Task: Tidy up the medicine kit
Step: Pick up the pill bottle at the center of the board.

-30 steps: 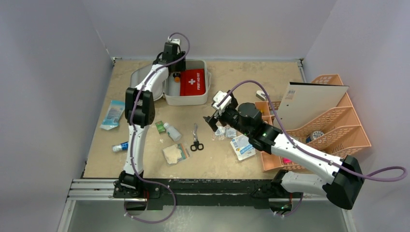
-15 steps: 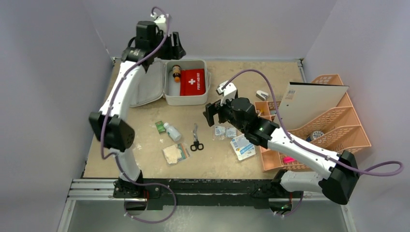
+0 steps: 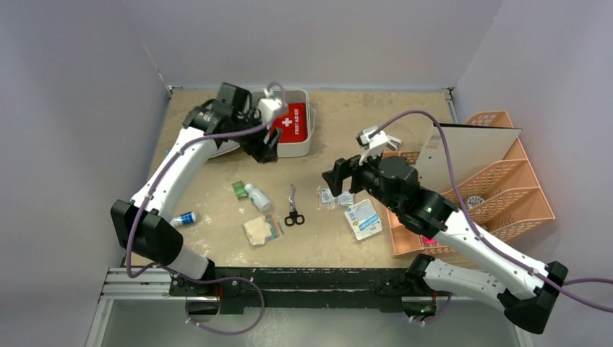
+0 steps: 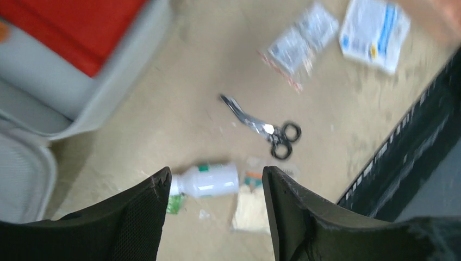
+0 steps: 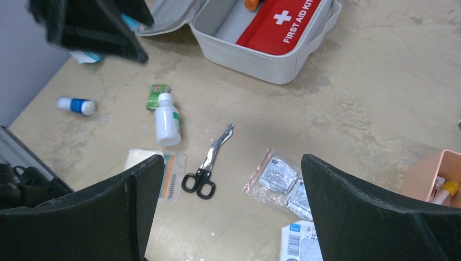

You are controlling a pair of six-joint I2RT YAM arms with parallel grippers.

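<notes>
The left gripper (image 3: 266,152) has swung up, open and empty, with the medicine kit (image 3: 298,150) just beside it. The right gripper (image 3: 340,173), wide open, has drawn back from the scissors (image 3: 292,208).

Red pouch (image 5: 282,24) — "FIRST AID KIT"

Left arm (image 3: 181,155) across medicine kit (image 3: 298,150) opening

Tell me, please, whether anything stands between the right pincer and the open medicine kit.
Nothing visible does. Only bare table lies between the right pincer and the near wall of the medicine kit. The left pincer hangs by the kit's front left corner, off to one side of that path.
</notes>
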